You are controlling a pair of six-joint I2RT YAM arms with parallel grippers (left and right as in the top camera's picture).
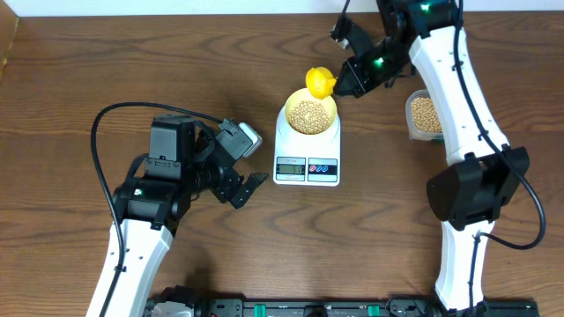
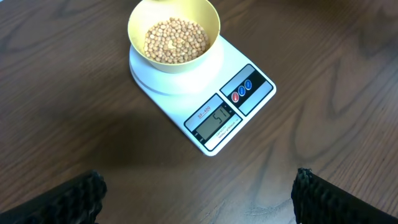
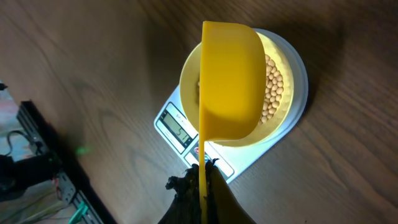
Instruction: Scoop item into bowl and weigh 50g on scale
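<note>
The pale yellow bowl holds tan beans and stands on the white scale, whose display is lit. My right gripper is shut on the thin handle of a bright yellow scoop, which is tipped on its side over the bowl's far rim. My left gripper hovers open over bare table just left of the scale, nothing between its fingers.
A clear tub of beans sits at the right, partly behind the right arm. A black rail with electronics runs along the table's near edge.
</note>
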